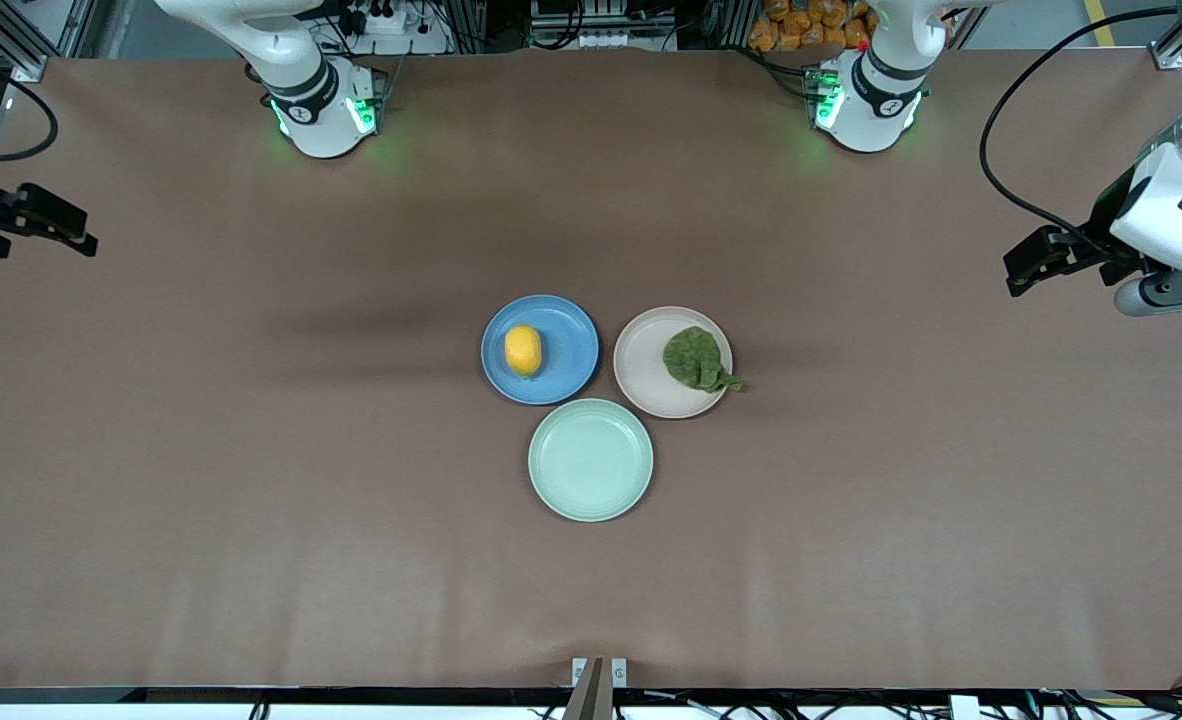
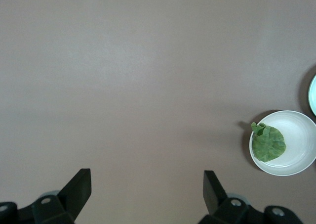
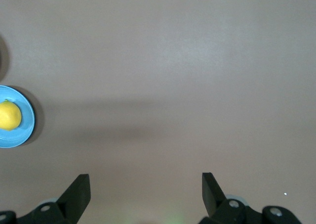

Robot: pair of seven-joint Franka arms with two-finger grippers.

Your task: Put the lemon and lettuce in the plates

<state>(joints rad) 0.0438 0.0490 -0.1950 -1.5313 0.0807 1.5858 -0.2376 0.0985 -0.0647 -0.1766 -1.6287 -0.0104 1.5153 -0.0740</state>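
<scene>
The lemon (image 1: 523, 351) lies in the blue plate (image 1: 569, 360) and the lettuce (image 1: 697, 360) in the beige plate (image 1: 643, 362), its tail overhanging the rim, both at frame centre. The left gripper (image 1: 1026, 268) at the right edge and the right gripper (image 1: 71, 232) at the left edge wait with jaws apart and empty. The placing looks done, so the sound course is to hold clear.

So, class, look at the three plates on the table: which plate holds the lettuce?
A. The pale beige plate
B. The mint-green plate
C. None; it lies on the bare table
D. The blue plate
A: the lettuce lies on the pale beige plate with its pointed tail over the rim, while the blue plate holds the lemon.
</scene>
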